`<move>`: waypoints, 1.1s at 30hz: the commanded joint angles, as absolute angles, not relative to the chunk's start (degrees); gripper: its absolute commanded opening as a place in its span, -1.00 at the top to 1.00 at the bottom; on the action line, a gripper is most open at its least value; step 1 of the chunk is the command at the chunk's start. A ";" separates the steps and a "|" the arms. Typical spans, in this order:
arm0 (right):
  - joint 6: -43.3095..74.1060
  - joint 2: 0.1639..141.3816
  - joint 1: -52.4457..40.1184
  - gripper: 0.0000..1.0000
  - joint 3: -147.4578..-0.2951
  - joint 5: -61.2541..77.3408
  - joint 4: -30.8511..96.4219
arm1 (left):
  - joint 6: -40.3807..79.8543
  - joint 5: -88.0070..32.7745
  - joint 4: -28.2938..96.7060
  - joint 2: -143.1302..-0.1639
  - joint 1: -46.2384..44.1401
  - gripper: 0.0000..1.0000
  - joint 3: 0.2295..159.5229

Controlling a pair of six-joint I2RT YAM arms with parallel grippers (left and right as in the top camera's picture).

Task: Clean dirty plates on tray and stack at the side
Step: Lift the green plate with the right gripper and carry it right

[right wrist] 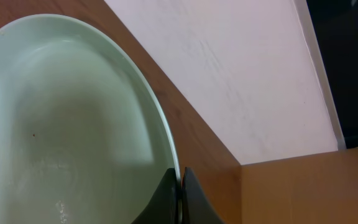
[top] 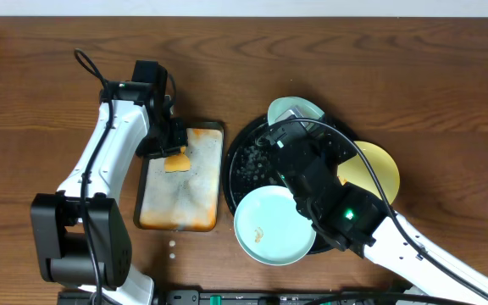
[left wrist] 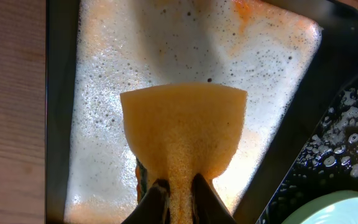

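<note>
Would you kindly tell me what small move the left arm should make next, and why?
Probably carry the orange sponge toward the pale mint round plate: the left hand pinches the sponge over the foamy rectangular metal pan, and the right hand holds that plate by its rim.

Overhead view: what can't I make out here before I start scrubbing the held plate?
Black tray: overhead, its middle is hidden under the right arm.
Yellow plate: overhead, the arm covers its left side; dirt too small to tell.
Held mint plate: right wrist, cut off by left and bottom edges; overhead, mostly under the arm.
Foamy pan: left wrist, sponge hides its centre.
</note>
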State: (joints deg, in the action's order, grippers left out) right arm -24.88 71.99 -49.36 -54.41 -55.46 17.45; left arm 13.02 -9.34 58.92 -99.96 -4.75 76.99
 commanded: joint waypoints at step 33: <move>19.22 69.17 19.40 0.98 -54.78 -9.63 36.36 | 12.05 -11.44 56.31 -99.44 -4.58 0.73 76.60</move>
